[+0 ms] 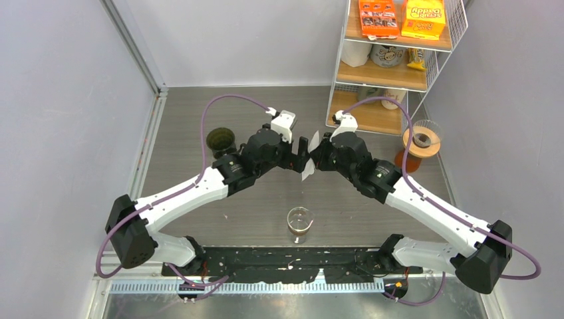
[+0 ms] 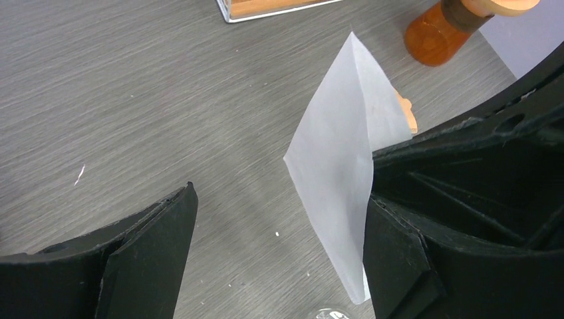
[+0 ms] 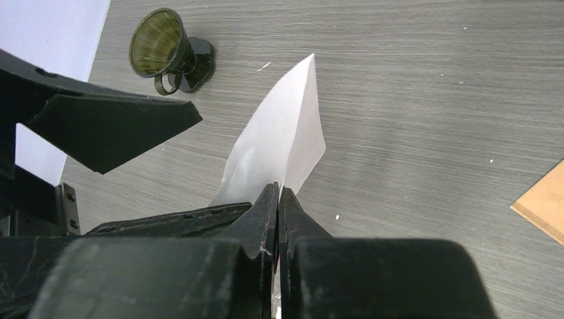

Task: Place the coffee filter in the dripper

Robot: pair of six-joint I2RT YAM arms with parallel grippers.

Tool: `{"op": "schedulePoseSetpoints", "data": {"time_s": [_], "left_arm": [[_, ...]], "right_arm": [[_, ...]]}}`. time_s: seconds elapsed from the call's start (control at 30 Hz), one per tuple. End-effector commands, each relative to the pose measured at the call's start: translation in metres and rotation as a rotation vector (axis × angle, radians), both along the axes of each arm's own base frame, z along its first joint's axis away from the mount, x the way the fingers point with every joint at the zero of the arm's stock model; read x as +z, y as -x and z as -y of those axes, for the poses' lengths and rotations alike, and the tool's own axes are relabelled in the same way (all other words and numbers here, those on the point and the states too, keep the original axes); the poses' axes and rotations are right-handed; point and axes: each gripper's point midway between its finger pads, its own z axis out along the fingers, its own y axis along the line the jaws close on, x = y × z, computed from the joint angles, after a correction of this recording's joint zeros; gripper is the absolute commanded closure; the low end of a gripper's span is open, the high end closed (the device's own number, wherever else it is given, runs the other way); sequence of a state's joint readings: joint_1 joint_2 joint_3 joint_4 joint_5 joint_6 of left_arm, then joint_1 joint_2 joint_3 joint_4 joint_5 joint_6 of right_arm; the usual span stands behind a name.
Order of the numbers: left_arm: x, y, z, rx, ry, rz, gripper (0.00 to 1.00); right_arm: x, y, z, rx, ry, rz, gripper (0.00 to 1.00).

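The white paper coffee filter [image 3: 282,143] hangs folded flat above the table's middle, and my right gripper [image 3: 278,193] is shut on its lower edge. In the top view the filter [image 1: 310,159] sits where both arms meet. My left gripper [image 2: 279,199] is open around it; the filter [image 2: 346,153] lies against its right finger [image 2: 392,259], and the left finger [image 2: 153,246] stands well apart. The dripper [image 1: 221,141], a dark olive cone with a handle, stands empty on the table at the left, also visible in the right wrist view [image 3: 166,50].
A glass carafe [image 1: 299,222] stands near the arm bases. A white wire shelf rack [image 1: 392,60] with boxes and cups fills the back right. An orange jar with a wooden lid [image 1: 419,143] stands beside it. A tan sheet [image 3: 542,203] lies at the right.
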State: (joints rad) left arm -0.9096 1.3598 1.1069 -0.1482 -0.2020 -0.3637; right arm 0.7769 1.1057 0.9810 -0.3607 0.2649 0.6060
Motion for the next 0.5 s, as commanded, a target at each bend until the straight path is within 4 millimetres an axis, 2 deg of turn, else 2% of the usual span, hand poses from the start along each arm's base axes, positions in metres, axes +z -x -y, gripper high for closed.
{"op": "schedulePoseSetpoints", "data": {"time_s": [0.0, 0.13, 0.47], "left_arm": [[0.0263, -0.0067, 0.0059, 0.016, 0.051, 0.035, 0.09], [0.0233, -0.0064, 0.0077, 0.006, 0.04, 0.025, 0.18], [0.0296, -0.0062, 0.0142, -0.018, 0.058, 0.03, 0.59]], "right_arm": [[0.0297, -0.0026, -0.0056, 0.028, -0.033, 0.126, 0.95], [0.0373, -0.0015, -0.0057, 0.034, -0.051, 0.161, 0.95], [0.0326, -0.0002, -0.0093, 0.067, -0.02, 0.168, 0.95]]}}
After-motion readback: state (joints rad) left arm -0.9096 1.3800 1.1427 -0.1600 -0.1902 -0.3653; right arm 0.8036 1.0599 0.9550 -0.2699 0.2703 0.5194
